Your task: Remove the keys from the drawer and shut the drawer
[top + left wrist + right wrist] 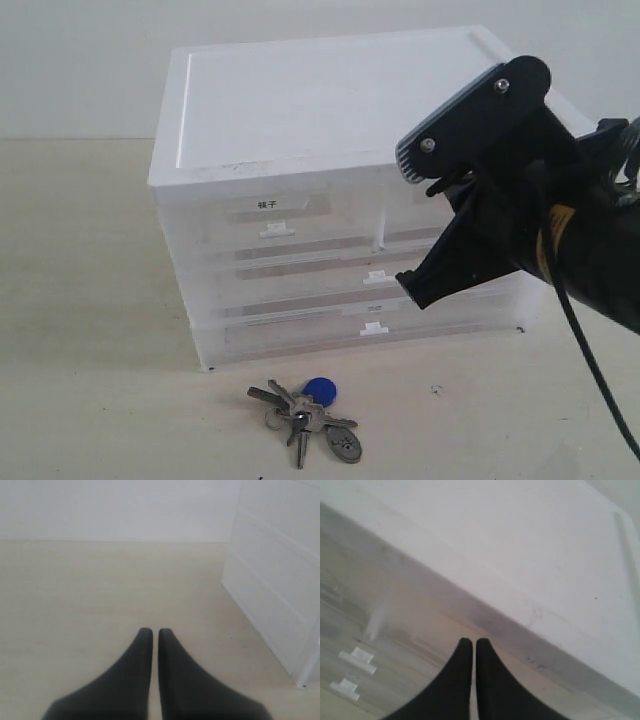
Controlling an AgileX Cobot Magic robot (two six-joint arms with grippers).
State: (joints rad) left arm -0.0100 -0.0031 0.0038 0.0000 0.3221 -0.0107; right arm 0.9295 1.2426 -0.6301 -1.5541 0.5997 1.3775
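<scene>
The keys point(310, 408), grey metal on a ring with a round blue fob point(319, 388), lie on the table in front of the white drawer cabinet point(330, 100). The drawer point(402, 212) is the top-right half-width one. It looks flush with the cabinet front and is mostly hidden behind my right arm. My right gripper point(412, 288) is shut and empty, pointing at the cabinet front just under its top edge point(472, 641). Whether it touches the front I cannot tell. My left gripper point(151, 630) is shut and empty over bare table beside the cabinet.
The top-left drawer carries a label with black characters point(266, 204). Full-width drawers with white tab handles point(375, 277) sit below. The cabinet's side wall point(275, 580) stands close to the left gripper. A black cable point(590, 360) hangs from the right arm.
</scene>
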